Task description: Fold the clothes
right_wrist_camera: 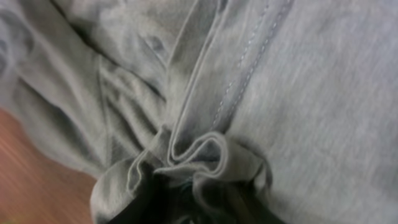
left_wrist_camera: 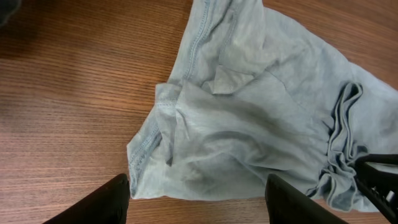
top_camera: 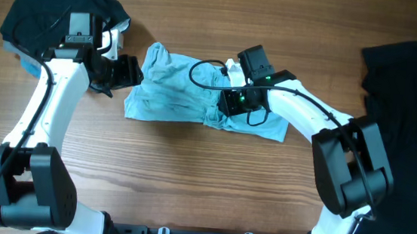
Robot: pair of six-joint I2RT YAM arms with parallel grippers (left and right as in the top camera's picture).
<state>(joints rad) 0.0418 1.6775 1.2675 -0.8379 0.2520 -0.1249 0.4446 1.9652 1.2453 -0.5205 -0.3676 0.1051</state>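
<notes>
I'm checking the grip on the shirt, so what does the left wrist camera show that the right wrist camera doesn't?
Only the left wrist view: the left gripper open near a hemmed corner of the blue T-shirt, a wide stretch of wooden table, and the right gripper seen from outside at the right edge. Only the right wrist view: a close look at a stitched fold of cloth bunched between the right gripper's dark fingers. Both: the T-shirt and some of the table.

The wooden table (top_camera: 187, 183) carried a crumpled blue T-shirt (top_camera: 169, 91) mid-table, a black garment (top_camera: 413, 112) at the right and a black cloth (top_camera: 44, 0) at the far-left corner.
</notes>
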